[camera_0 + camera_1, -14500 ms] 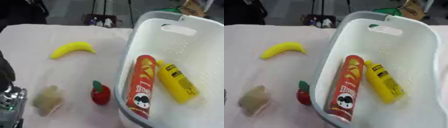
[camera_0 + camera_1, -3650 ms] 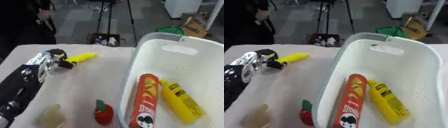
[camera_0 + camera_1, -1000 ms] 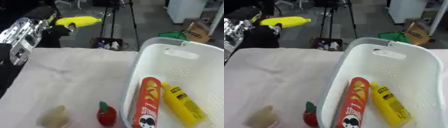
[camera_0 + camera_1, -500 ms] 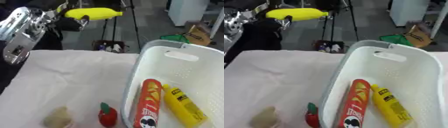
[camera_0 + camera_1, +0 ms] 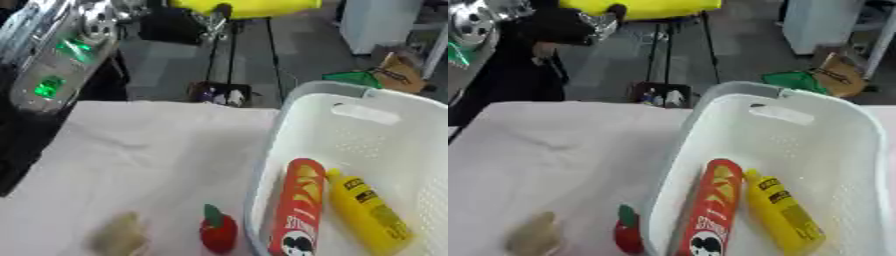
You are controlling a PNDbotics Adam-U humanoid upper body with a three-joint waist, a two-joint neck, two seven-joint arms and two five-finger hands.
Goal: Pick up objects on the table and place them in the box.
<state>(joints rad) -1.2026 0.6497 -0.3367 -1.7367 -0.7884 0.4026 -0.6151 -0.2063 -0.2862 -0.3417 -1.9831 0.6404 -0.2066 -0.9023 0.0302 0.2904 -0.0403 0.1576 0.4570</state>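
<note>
My left hand [image 5: 566, 22] is raised high at the top left, fingers curled round a yellow banana [image 5: 254, 7] that reaches toward the top centre. The white basket [image 5: 859, 125] stands on the right of the table; a red chips can [image 5: 296, 207] and a yellow bottle [image 5: 367, 212] lie inside it. On the cloth just left of the basket stands a small red fruit with a green top [image 5: 217, 231]. A beige lump [image 5: 116, 238] lies further left near the front edge. My right hand shows in neither view.
A white cloth [image 5: 149, 150] covers the table. Behind the table, on the floor, are a tripod's legs [image 5: 223, 45], a small dark item [image 5: 219, 94], a green thing [image 5: 357, 78] and a cardboard box [image 5: 399, 74].
My left hand has lifted the banana higher and further right, so it now sits at the picture's top edge. The camera has shifted slightly; the basket and the things on the cloth stay put.
</note>
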